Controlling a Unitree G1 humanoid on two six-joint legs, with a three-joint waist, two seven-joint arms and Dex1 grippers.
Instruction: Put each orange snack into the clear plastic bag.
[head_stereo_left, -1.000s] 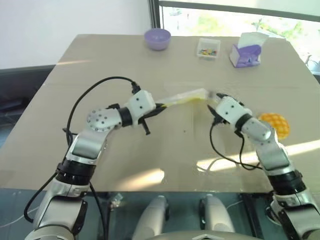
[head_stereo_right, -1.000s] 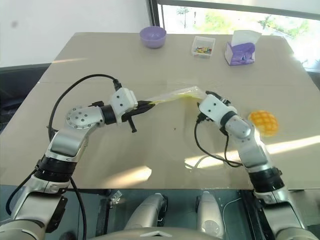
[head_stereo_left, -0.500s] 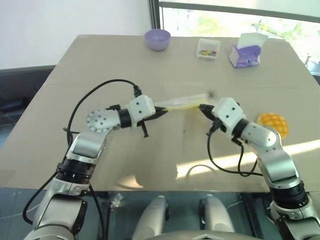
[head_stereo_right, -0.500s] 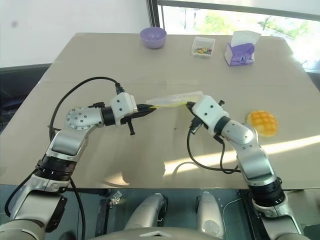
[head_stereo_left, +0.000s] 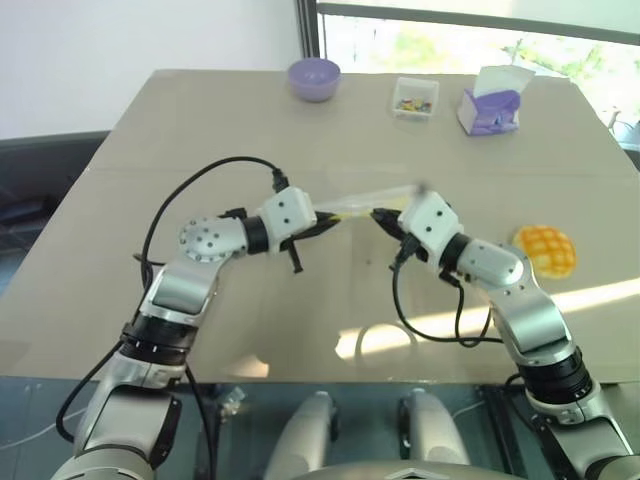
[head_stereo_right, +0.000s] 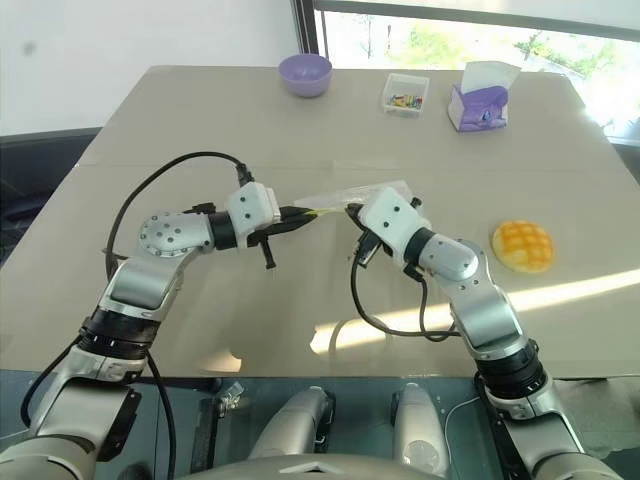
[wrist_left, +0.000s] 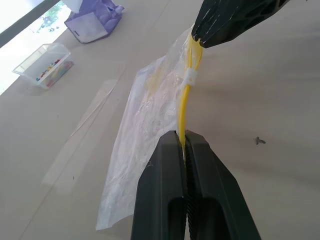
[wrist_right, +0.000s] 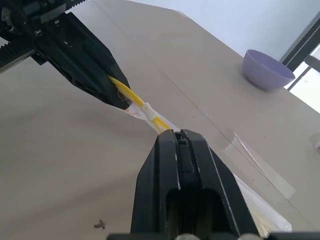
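**Both grippers pinch the bag's seal, snack waits on the table**

The bag (wrist_left: 145, 125) is the landmark here. It hangs in the air over the middle of the table (head_stereo_left: 200, 130), held by its yellow seal strip (wrist_left: 187, 95) at two spots.

The left gripper (wrist_left: 186, 145) is closed on the strip at the end nearer the robot's left. Its fingers (wrist_left: 165, 170) are pressed flat together with the yellow edge between them. The right gripper (wrist_right: 176, 137) is closed on the same strip a little further along, fingers clamped tight on it. A short stretch of strip with a small white slider (wrist_right: 142, 107) runs between the two grips.

Held this way, the clear body of the bag droops below and behind the strip, toward the far side of the table. The likely reason for two grips so close on one edge is to work the seal: one holds the bag steady while the other pulls the mouth apart or drags the slider. That is a judgement; whether the mouth is open yet cannot be told.

The snack (head_stereo_left: 546, 250) lies on the table to the robot's right of the bag, well apart from it and outside it. So the packing itself has not begun.

Beyond the bag, along the far edge, stand a purple bowl (head_stereo_left: 315, 77), a small clear box (head_stereo_left: 416, 97) and a tissue box (head_stereo_left: 492, 102), all clear of the work.
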